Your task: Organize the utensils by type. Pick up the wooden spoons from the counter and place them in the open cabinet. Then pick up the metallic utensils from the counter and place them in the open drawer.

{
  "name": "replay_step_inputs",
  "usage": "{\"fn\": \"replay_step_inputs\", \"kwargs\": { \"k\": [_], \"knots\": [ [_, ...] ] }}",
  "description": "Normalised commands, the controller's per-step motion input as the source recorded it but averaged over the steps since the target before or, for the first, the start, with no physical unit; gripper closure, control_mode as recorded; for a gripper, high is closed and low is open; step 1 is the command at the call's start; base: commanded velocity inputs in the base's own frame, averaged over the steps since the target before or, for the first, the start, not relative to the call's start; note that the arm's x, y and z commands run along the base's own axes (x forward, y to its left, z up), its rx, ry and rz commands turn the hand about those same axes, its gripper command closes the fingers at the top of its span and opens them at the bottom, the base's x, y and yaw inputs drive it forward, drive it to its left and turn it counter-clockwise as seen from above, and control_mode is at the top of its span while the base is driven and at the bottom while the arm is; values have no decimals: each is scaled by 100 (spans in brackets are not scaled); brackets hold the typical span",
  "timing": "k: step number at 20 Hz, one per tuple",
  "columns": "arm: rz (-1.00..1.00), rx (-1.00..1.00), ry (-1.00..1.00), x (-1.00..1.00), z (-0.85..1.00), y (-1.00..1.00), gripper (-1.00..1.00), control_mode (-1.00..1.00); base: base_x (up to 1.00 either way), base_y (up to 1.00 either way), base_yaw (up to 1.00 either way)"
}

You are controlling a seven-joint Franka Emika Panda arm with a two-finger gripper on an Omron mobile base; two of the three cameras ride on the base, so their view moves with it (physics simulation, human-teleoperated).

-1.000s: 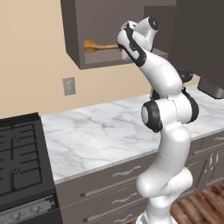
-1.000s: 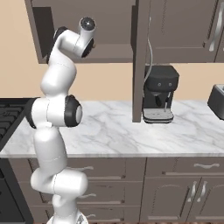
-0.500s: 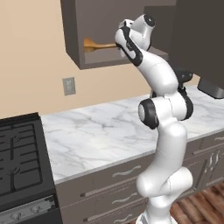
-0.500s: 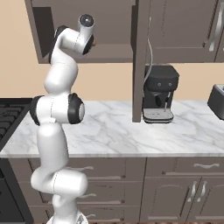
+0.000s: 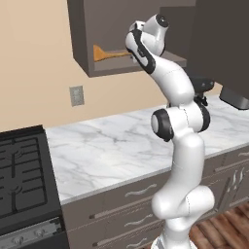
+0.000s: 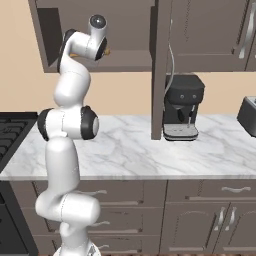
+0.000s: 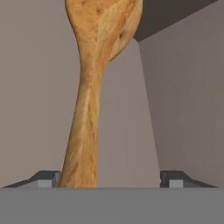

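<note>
An orange-brown wooden spoon (image 5: pixel 109 54) lies on the shelf of the open cabinet (image 5: pixel 131 69), its bowl pointing to the left. My gripper (image 5: pixel 131 54) reaches into the cabinet at the spoon's handle end. In the hand view the wooden spoon (image 7: pixel 94 87) runs away from me, and its handle lies close to the left fingertip (image 7: pixel 46 179). My gripper (image 7: pixel 109 180) is open, with the two tips far apart and not pressing on the handle. The metallic utensils and the open drawer are out of view.
The white marble counter (image 5: pixel 112 146) runs below the cabinet, with a black stove (image 5: pixel 19 170) at its left. A black coffee machine (image 6: pixel 182 107) and a toaster (image 6: pixel 248 115) stand to the right. The cabinet's open door (image 6: pixel 159 70) hangs beside the arm.
The jaws have opened and let go of the wooden spoon, which now rests on the cabinet shelf. The arm has barely moved.
</note>
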Motion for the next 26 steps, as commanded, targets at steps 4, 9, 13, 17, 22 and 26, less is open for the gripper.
{"fn": "replay_step_inputs", "kwargs": {
  "k": [4, 9, 13, 17, 22, 26],
  "knots": [
    [1, 0, 0, 3, 0, 0, -100, -100, 0, 0, 0],
    [5, 0, 2, -7, 0, 0, -100, -100, 0, 0, 0],
    [8, 0, 3, -33, -2, 2, -100, -100, 0, 0, 0],
    [7, 0, 5, -40, -7, 3, -100, -100, 0, 0, 0],
    [7, 0, 4, -40, -10, 0, -100, -100, 0, 0, 0],
    [7, 0, 4, -25, -15, 0, -100, -100, 0, 0, 0]
  ]
}}
